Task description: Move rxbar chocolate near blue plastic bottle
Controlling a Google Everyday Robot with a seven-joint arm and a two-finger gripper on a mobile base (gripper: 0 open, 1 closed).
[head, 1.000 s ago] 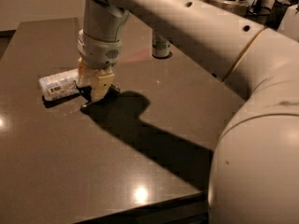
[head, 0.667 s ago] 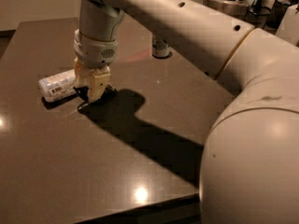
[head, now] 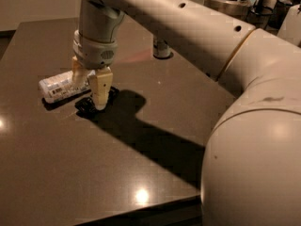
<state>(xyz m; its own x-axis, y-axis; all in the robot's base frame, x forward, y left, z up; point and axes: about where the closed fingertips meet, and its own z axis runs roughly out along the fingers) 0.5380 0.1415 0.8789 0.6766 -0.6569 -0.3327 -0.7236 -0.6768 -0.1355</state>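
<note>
The rxbar chocolate [head: 88, 106], a small flat black wrapper, is at the table surface just right of and in front of the blue plastic bottle [head: 59, 87]. The bottle lies on its side at the left, with its printed label up. My gripper [head: 91, 95] points down at a slant from the arm. Its tan fingers [head: 101, 89] straddle the bar and are wide open. One finger stands right in front of the bottle's right end. The bar's middle is hidden by the fingers.
The dark table [head: 94, 173] has its front edge near the bottom. A silver drink can [head: 161, 49] stands at the back, partly behind the big white arm [head: 197, 36], which crosses the right side. Jars stand beyond the table at the top right.
My gripper has opened and let go of the bar, which lies beside the bottle. The bottle and can have not moved.
</note>
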